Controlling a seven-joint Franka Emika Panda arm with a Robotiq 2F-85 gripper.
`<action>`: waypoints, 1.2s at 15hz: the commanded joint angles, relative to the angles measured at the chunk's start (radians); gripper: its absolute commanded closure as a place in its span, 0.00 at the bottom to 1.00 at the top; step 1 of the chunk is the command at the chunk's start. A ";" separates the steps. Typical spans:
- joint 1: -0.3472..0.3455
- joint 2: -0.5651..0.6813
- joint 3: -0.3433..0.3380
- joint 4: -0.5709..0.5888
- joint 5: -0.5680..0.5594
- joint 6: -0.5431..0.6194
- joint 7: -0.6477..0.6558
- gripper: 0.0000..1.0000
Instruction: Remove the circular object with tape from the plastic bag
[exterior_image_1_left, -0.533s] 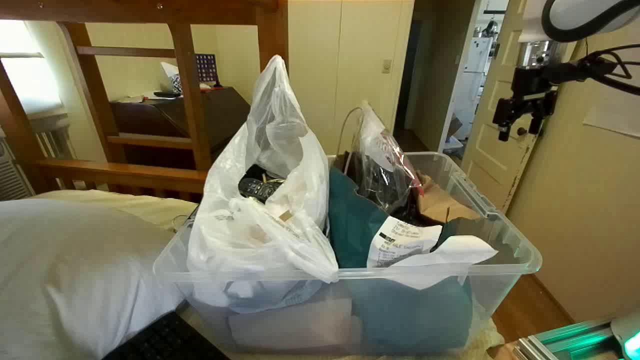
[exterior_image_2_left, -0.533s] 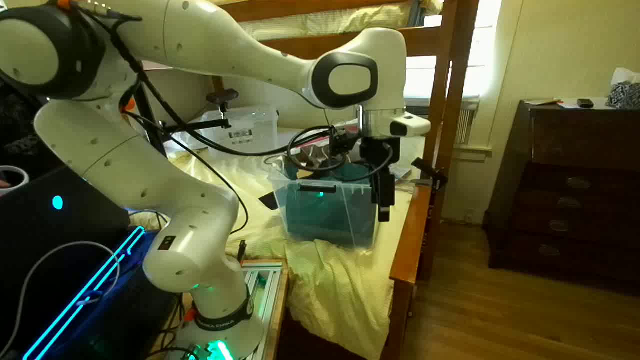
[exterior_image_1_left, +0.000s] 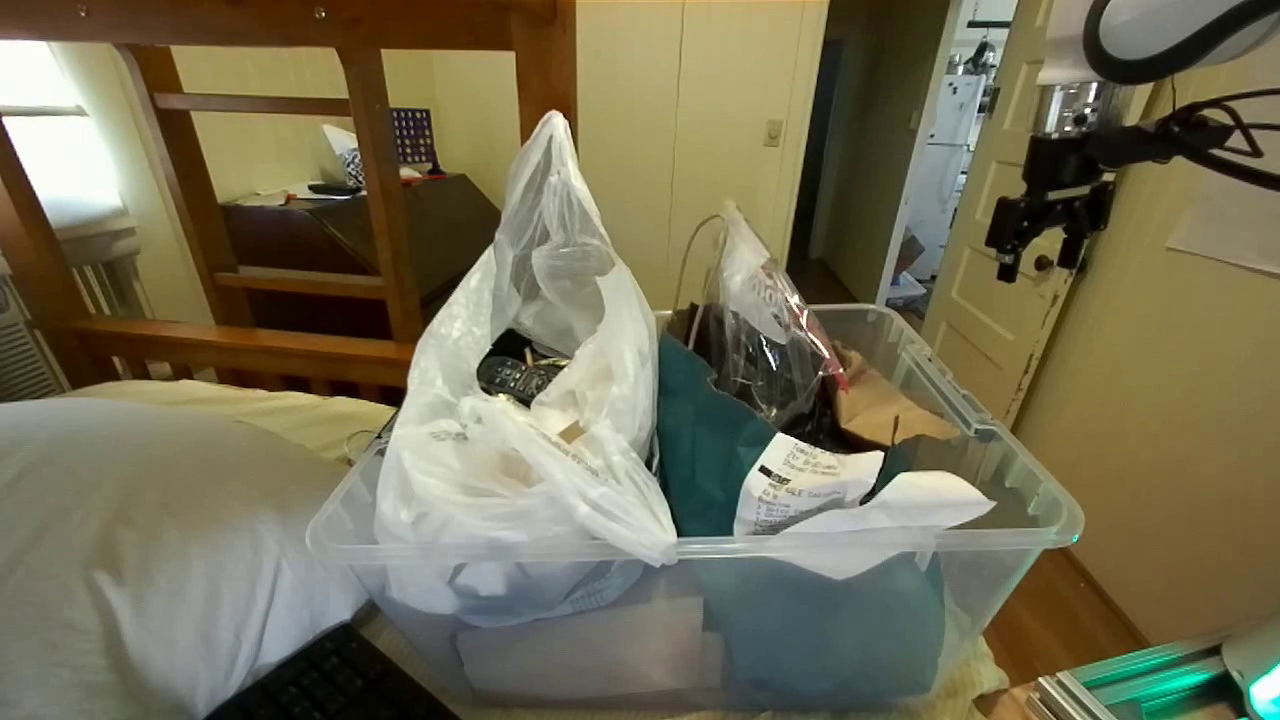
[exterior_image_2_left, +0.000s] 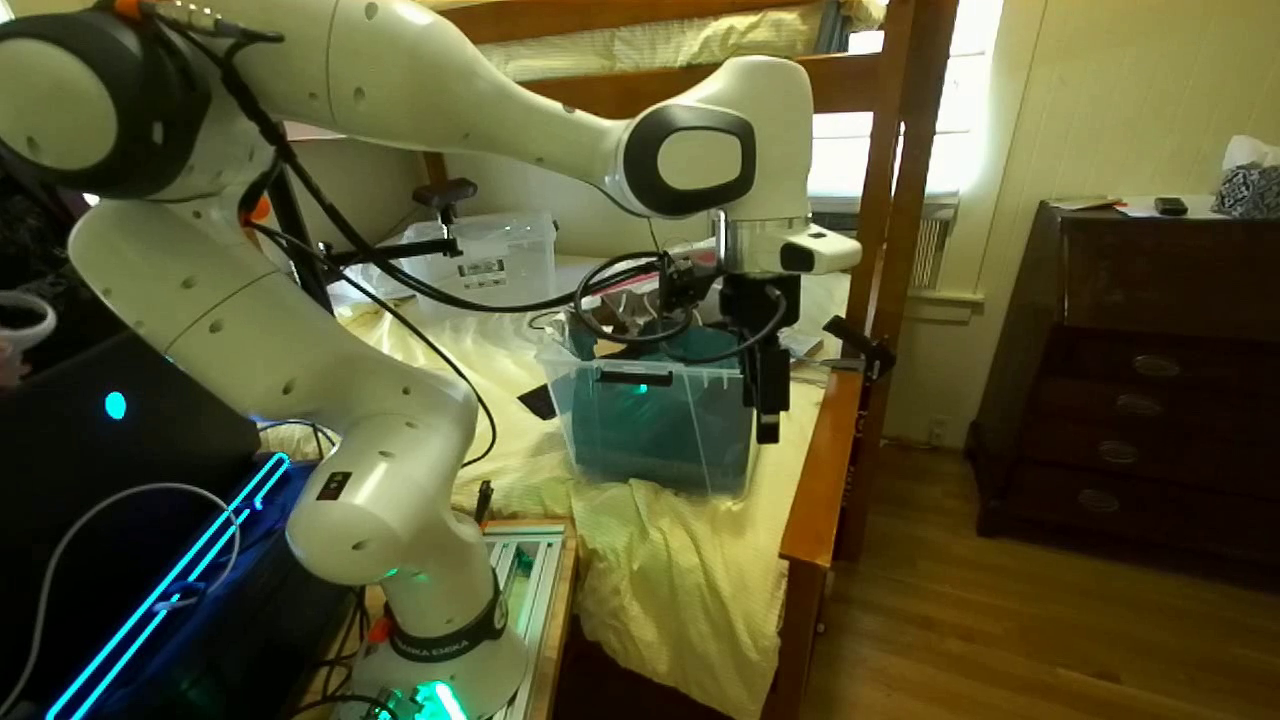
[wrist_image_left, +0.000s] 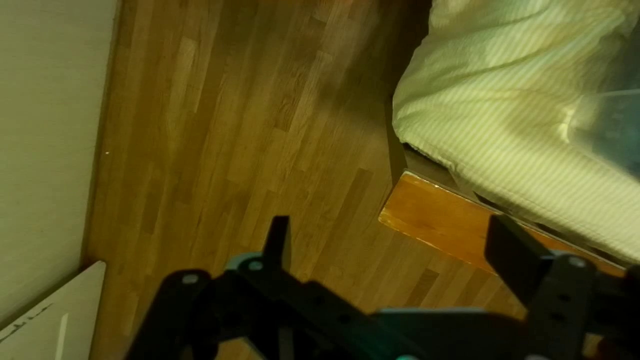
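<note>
Room: shows pale yellow walls (exterior_image_1_left: 1130, 450), a plank floor (wrist_image_left: 240, 130), an open door (exterior_image_1_left: 985, 340) and, in an exterior view, a dark chest of drawers (exterior_image_2_left: 1110, 430);
Bunk bed (exterior_image_2_left: 820, 470): wears a yellow striped bedspread (wrist_image_left: 510, 100); bears a white pillow (exterior_image_1_left: 160, 540), a black keyboard (exterior_image_1_left: 330, 680) and a clear bin (exterior_image_1_left: 1000, 541);
Clear bin: holds the plastic bag (exterior_image_1_left: 470, 490) beside a teal bag (exterior_image_1_left: 705, 450); carries also a clear bag with dark contents (exterior_image_1_left: 765, 355), brown paper (exterior_image_1_left: 885, 395) and a printed receipt (exterior_image_1_left: 800, 485);
Plastic bag: rises to a peak well above the clear bin; opens on a black handset (exterior_image_1_left: 517, 378) with buttons; drapes loose folds over part of the contents;
Circular object: cannot be picked out among the contents;
Black cables (exterior_image_2_left: 265, 125): loop in front of the clear bin in an exterior view, partly hiding it;
Gripper (wrist_image_left: 388, 220): hangs over the plank floor and a wooden rail (wrist_image_left: 440, 220), well apart from the plastic bag; stands with both jaws spread wide.
</note>
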 joint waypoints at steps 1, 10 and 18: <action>0.067 0.034 0.015 0.080 -0.008 -0.027 -0.027 0.00; 0.285 0.221 0.236 0.487 -0.035 -0.076 -0.089 0.00; 0.357 0.631 0.426 0.900 -0.245 -0.064 -0.190 0.00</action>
